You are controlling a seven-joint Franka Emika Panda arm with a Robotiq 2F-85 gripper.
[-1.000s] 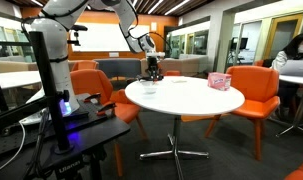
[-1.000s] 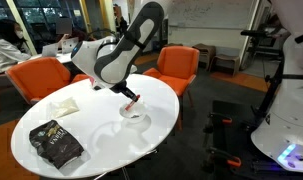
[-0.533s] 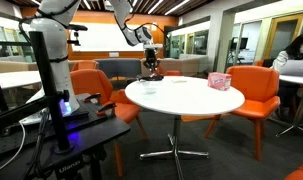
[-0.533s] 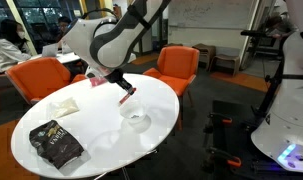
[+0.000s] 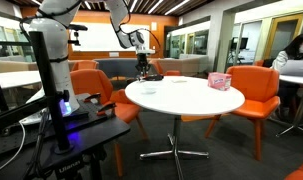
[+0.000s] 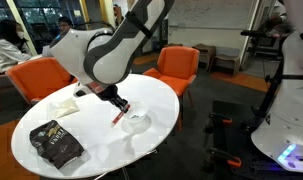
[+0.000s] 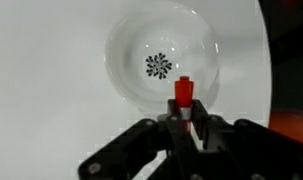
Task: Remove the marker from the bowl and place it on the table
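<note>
In the wrist view the dark pincer [image 7: 183,126] is closed on the marker [image 7: 183,95], its 2 fingers clamped on the upper end. The marker is a slim red stick with a small squared cap, hanging down out of the grip. Its tip lies over the near rim of the bowl [image 7: 126,60], a low, round, pale dish with glossy walls and a dark snowflake mark at its centre. The bowl sits on the smooth white surface [image 7: 41,70]. In an exterior view the pincer [image 6: 118,104] holds the marker [image 6: 118,117] tilted in the air just beside the bowl [image 6: 138,123], with a crinkled dark bag [image 6: 56,145] nearer on the round surface [image 6: 161,100]. A pink box [image 5: 220,81] stands well apart from the bowl
</note>
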